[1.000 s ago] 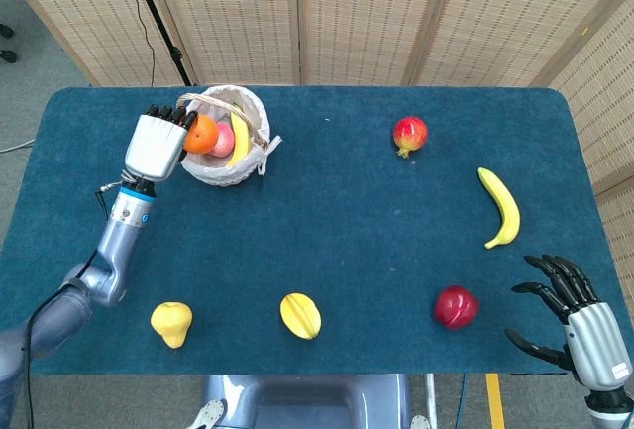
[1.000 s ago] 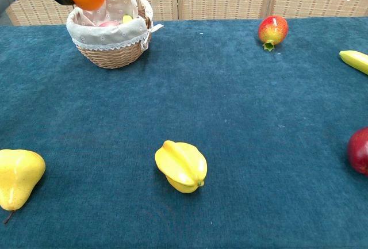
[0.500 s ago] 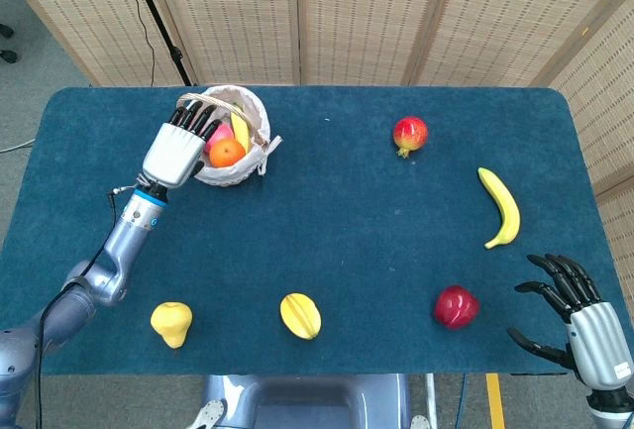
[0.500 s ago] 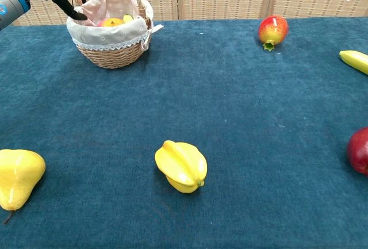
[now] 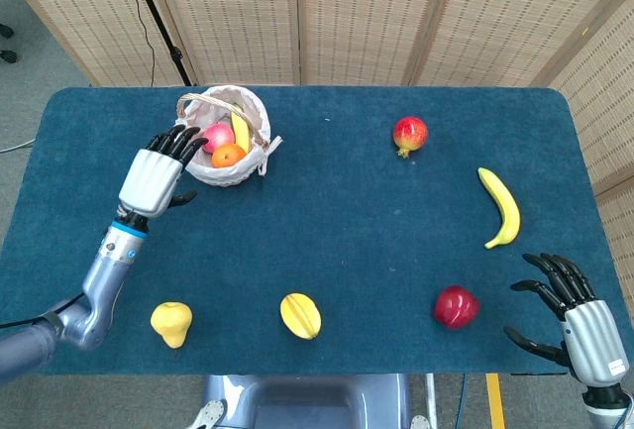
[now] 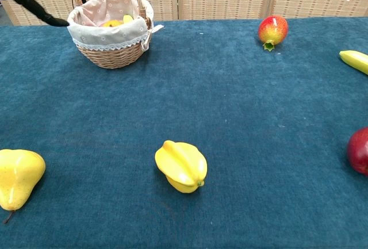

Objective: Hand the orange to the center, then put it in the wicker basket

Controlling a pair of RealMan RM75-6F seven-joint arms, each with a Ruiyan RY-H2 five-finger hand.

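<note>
The orange [image 5: 229,155] sits inside the wicker basket [image 5: 254,157], down in the cloth lining, with a pink fruit [image 5: 218,136] just at its eleven o'clock and a small banana [image 5: 240,135] at its one o'clock; in the chest view only a sliver of the orange [image 6: 112,23] peeks over the lace-edged rim. The basket stands at about ten o'clock from the centre of the blue table [image 5: 337,221], handle arched over the top.

Left hand [image 5: 154,173] is just outside the basket at its eight o'clock, fingers spread and pointing up toward the rim, palm empty, nothing in its grasp. Whether the fingertips brush the wicker is hard to tell.

Further out: a pomegranate [image 5: 410,135] at about one o'clock from table centre, a long banana [image 5: 501,207] at three o'clock, a red apple [image 5: 456,306] at five o'clock. A starfruit [image 5: 300,315] lies at six o'clock and a yellow pear [image 5: 171,323] at seven o'clock.

Right hand [image 5: 575,315] hovers at the table's near right corner, fingers fanned wide, holding nothing, just beside the apple but apart from it.
</note>
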